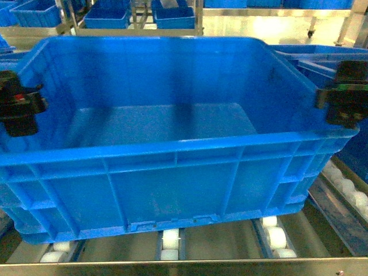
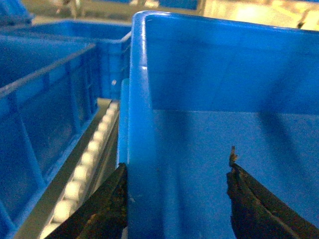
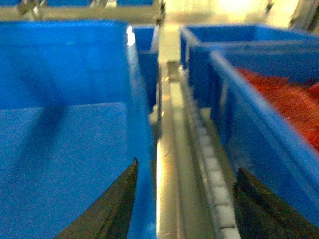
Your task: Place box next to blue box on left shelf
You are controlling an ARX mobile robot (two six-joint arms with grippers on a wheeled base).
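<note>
The box (image 1: 172,144), a big open-top blue crate, rests on the middle lane of the shelf (image 1: 224,244), on its white rollers, just behind the metal front lip. My left gripper (image 1: 20,103) stands open over the crate's left rim; in the left wrist view (image 2: 177,169) one finger is outside the wall and the other inside. My right gripper (image 1: 345,95) is open astride the right rim (image 3: 189,167), one finger inside and one over the roller track. Another blue box (image 2: 45,99) stands close on the left, with a roller track between them.
On the right a blue box (image 3: 279,99) holding red material sits beyond a metal rail (image 3: 169,149) and a roller track (image 3: 214,174). More blue crates (image 1: 106,17) stand on racks at the back. The shelf's front lip (image 1: 184,267) runs along the bottom.
</note>
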